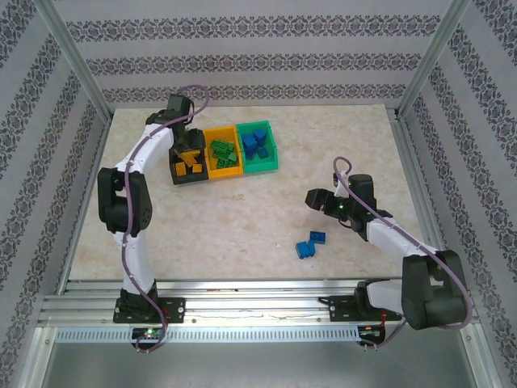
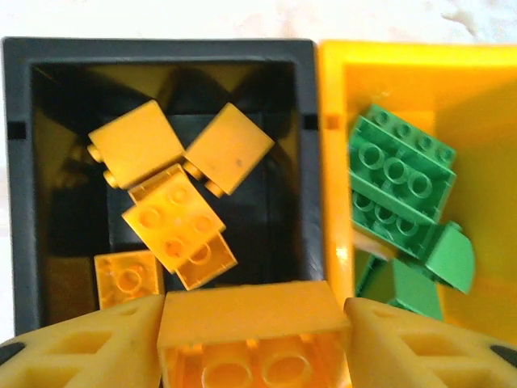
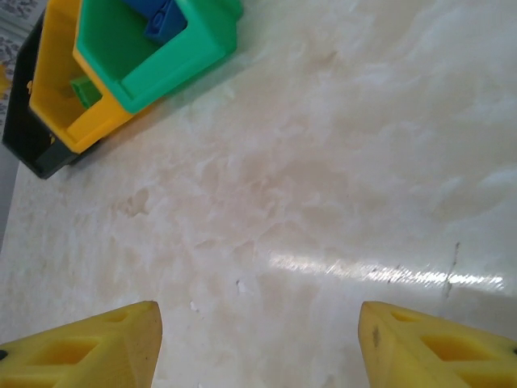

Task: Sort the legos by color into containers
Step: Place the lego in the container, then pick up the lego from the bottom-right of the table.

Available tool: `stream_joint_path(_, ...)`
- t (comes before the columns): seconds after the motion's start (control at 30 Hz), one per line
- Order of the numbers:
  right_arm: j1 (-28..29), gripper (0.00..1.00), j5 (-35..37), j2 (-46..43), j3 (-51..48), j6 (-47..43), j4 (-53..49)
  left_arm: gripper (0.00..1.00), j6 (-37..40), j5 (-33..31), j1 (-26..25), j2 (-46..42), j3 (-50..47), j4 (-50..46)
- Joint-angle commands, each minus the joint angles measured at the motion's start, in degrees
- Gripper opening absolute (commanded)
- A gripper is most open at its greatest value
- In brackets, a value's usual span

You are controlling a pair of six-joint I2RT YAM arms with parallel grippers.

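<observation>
No legible text, label, brand, number or sign on any surface here.

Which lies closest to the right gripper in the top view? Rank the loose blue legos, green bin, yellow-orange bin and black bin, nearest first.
1. Loose blue legos, on the table just in front of the right gripper, toward the bases.
2. Green bin, right end of the row.
3. Yellow-orange bin, middle.
4. Black bin, left end.

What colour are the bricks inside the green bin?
Blue bricks; top external view shows them best.
</observation>
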Motion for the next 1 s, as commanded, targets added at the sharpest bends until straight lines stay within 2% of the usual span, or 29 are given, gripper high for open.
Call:
stream_joint_path(0.0, 0.8, 0.66, -1.2, -2.3, -0.9, -0.3, -4.3, 0.64, 2.1, -1.2, 1.1, 2.1, 3.2, 0.3)
stream_joint_path(0.17, 2.2, 0.66, -0.2, -4.6, -0.6, -0.4, -10.4, 0.77, 2.6, -1.1, 0.3, -1.2, -0.2, 2.9)
stream_joint_path(0.33, 6.1, 0.68, 6.3, -7.4, 1.4, -1.0, -20.8, 0.78, 4.3, 0.5, -3.7, -8.9, -8.6, 6.9)
stream_joint_path(0.47, 10.0, 0.71, 12.1, -9.2, 2.8, -0.2, -29.6, 0.78, 7.2, 1.3, -9.7, -14.8, -17.3, 10.6)
stream_joint_path(0.7, 16.8, 0.79, 17.5, -8.9, 2.9, 4.8, -37.5, 0.77, 4.9, 4.8, -15.3, -22.2, -32.3, 22.2)
stream_joint_path(0.77, 19.2, 0.80, 20.3, -7.4, 4.0, 5.7, -39.0, 0.77, 5.1, 5.6, -17.1, -23.6, -35.0, 25.1)
stream_joint_path(0.87, 23.0, 0.83, 28.5, -4.6, 7.5, 5.6, -43.6, 0.77, 5.3, 6.5, -19.6, -23.5, -36.7, 27.3)
stream_joint_path(0.97, 24.3, 0.86, 33.3, -2.8, 10.4, 5.3, -46.2, 0.77, 4.1, 7.7, -20.8, -21.8, -37.2, 27.8)
